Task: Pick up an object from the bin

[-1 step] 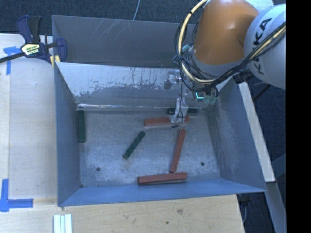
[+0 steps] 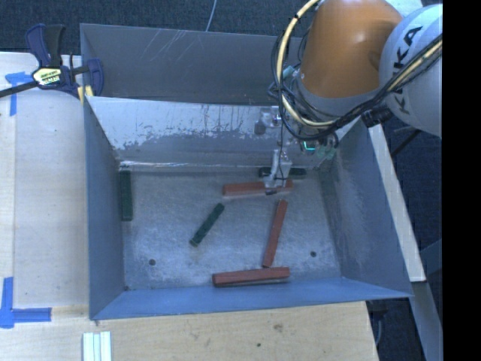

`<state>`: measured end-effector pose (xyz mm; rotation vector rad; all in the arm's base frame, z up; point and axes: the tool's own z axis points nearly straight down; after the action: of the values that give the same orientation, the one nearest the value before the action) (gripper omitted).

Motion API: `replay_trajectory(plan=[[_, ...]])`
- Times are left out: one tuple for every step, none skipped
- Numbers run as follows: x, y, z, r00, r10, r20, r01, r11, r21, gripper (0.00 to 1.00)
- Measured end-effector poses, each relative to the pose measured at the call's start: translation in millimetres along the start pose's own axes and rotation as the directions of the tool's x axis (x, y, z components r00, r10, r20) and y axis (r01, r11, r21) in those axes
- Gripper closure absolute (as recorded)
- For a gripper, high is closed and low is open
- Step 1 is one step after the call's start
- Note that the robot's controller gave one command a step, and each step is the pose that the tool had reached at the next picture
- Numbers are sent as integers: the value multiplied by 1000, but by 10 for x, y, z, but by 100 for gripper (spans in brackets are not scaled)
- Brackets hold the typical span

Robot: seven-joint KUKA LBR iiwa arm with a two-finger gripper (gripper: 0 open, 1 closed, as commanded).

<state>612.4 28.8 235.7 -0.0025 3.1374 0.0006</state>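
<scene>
Grey bin (image 2: pixel 105 201) held scattered sticks (image 2: pixel 207 225); the fingers (image 2: pixel 279 180) hung low, a brown bar (image 2: pixel 248 190) ending just beneath them, placed, I'd judge, to grip it; spread or pinching, I couldn't tell.

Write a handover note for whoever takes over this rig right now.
Gripper: low at the far right of the bin, at the right end of a reddish-brown stick.
Others: brown stick right of centre, brown stick along the near wall, green stick at centre, green stick by the left wall.
Done: nothing lifted; all sticks lie on the floor.
Left: grasp one, lift it out.
</scene>
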Motion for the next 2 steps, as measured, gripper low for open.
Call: replay_trajectory(plan=[[65,-68,547,1000,-27,5,27,1000,0,0],[82,135,1225,997,74,3,-74,997,0,0]])
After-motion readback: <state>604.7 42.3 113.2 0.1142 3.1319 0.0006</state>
